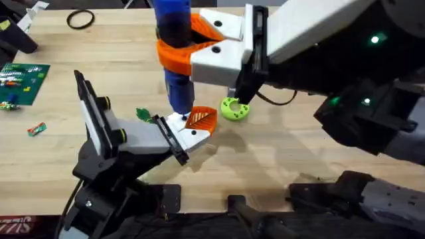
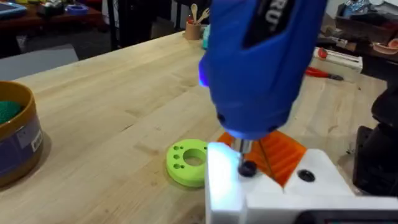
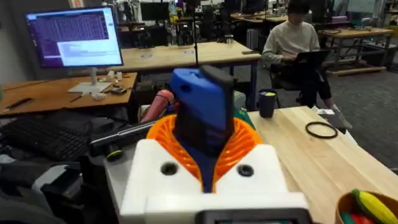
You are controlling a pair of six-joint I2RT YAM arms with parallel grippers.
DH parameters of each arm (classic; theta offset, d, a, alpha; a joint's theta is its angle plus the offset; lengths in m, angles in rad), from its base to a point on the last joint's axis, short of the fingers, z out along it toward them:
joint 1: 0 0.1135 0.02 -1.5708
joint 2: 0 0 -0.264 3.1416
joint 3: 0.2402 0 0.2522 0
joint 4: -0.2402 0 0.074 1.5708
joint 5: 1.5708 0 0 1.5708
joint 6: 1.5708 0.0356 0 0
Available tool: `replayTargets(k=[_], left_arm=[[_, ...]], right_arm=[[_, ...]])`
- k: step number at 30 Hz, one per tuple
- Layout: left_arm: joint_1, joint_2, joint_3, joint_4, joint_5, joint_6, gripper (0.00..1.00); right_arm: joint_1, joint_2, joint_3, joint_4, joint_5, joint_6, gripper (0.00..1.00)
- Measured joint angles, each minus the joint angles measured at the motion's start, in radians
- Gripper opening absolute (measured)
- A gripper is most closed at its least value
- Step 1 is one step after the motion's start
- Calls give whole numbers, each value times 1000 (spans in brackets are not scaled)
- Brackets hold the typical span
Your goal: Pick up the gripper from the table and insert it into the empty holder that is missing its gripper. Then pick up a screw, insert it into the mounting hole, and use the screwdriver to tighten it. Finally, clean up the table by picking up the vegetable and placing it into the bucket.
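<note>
At the middle of the table (image 1: pixel 279 159), the right gripper (image 1: pixel 189 50) stands the screwdriver (image 1: pixel 176 66) upright, its tip down on the white block of the gripper (image 1: pixel 199 121), which already sits at the end of the holder (image 1: pixel 126 143). The left wrist view shows the driver bit meeting a dark screw (image 2: pixel 247 168) in that block, so tightening looks to be the step in hand.

To do it well, the driver should stay square over the screw, with steady downward pressure so the bit does not slip out and skid over the orange ribs. Any lean would likely cock the screw in its hole or push the holder sideways.

The right gripper's orange fingers (image 3: pixel 245 143) are closed round the blue barrel, gripping it from both sides partway up the handle. The left gripper's fingers can be made out, and they are closed.

The vegetable (image 1: pixel 143 114) lies on the table just beside the holder's arm, not yet cleared. A lime-green disc (image 1: pixel 234 109) rests near the driver tip.
</note>
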Motion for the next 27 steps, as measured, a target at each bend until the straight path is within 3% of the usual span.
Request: replayTargets(k=[27], left_arm=[[0, 0, 0, 0, 0, 0, 15]], right_arm=[[0, 2, 0, 20, 0, 34, 44]])
